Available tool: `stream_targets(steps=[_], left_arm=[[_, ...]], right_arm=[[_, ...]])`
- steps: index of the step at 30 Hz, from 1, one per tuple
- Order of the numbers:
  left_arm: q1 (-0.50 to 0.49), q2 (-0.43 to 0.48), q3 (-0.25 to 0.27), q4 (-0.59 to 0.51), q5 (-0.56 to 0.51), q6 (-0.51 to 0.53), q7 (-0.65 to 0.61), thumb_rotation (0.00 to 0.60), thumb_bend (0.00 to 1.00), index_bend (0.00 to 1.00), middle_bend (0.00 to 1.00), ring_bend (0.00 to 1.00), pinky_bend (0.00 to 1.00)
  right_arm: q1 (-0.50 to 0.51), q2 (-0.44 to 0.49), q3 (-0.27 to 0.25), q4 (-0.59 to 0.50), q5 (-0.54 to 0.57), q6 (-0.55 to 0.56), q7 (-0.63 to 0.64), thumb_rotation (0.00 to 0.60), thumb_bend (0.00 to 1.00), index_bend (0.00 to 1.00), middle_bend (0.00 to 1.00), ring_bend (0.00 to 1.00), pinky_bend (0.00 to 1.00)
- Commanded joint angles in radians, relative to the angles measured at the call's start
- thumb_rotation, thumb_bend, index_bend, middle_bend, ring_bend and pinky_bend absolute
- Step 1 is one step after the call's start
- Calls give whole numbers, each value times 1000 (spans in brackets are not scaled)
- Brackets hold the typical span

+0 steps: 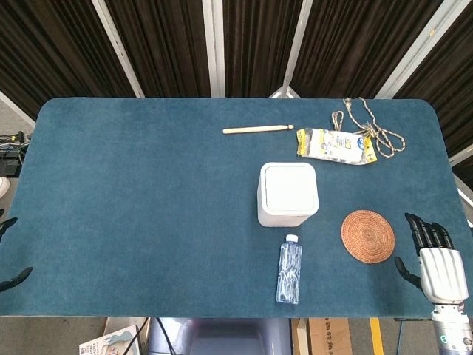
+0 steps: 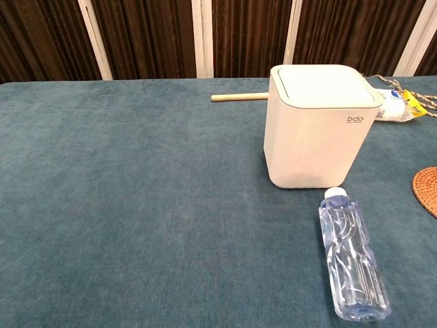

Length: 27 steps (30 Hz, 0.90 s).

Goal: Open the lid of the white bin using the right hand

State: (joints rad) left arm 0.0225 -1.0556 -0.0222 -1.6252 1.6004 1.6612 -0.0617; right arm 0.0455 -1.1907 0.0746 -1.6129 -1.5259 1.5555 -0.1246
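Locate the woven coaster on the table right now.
In the head view, the woven coaster lies flat right of the water bottle, between the white bin and the right hand.

A table [image 1: 148, 207] covered in dark teal cloth carries everything. Just left of the right hand [image 1: 437, 268] lies a round woven coaster [image 1: 367, 236]. Further left a clear plastic bottle [image 1: 290, 269] lies on its side, with the white bin [image 1: 287, 194], lid closed, standing beyond its cap. Well ahead of the hand lie a snack packet [image 1: 334, 146], a knotted rope [image 1: 373, 127] and a wooden stick [image 1: 258, 129].
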Motion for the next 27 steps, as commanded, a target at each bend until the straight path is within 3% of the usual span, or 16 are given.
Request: stream_targets(steps=[1,14,19,22,27], left_arm=[[1,1,-1,-1,-3,-1,0,600,164,158,41,0,0],[2,5,-1,-2,-2,1,-12,600,164,158,41,0,0],[2,4,-4,1,-4,5,-20,600,164,158,41,0,0],[7,4,-1,1,6,15,-22,600,164,158,41,0,0],[14,6,0,-1,3,24,-28,600,164,158,41,0,0]], right_arm=[[-1,0,0,-1,1,1,-1,600,293,65,154,186,149],[0,-4,0,-7,1,-3,-9,600,293,65,154,187,149],[4,-6,-4,-4,-6,-8,3,600,293,65,155,220,197],[3,-5,-9,-4,-16,-7,17,600,293,67,237,284,249],[3,-14,-8,2,-59,27,65,600,295,93,457,468,427]])
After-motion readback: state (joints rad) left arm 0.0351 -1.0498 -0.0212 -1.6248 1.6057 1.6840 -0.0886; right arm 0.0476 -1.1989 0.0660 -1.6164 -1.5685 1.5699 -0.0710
